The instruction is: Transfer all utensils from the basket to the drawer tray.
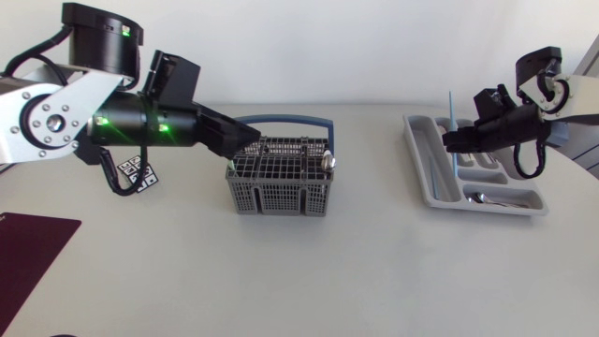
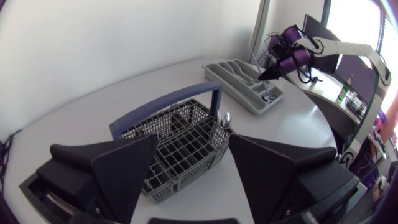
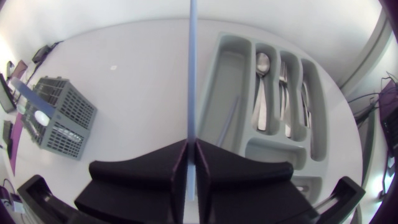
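Basket (image 1: 278, 183), grey mesh with a blue handle, stands on the tabletop (image 1: 374, 271) about midway between its left and right edges, toward the far edge. One spoon (image 1: 326, 161) stands upright in the basket's right end; any other contents cannot be made out. Left pincer (image 1: 245, 140) hangs above the basket's left end, fingers spread wide, gripping nothing. Drawer tray (image 1: 429, 173), grey and divided into several compartments, lies near the tabletop's right edge, well apart from the basket. Metal cutlery (image 3: 283, 93) lies in its narrow compartments. Right pincer (image 1: 451, 142) is above the tray's long compartment on the side nearest the basket. Its fingers are closed from both sides on a thin pale-blue utensil (image 1: 450, 112), which is held upright. The type of this utensil cannot be determined.
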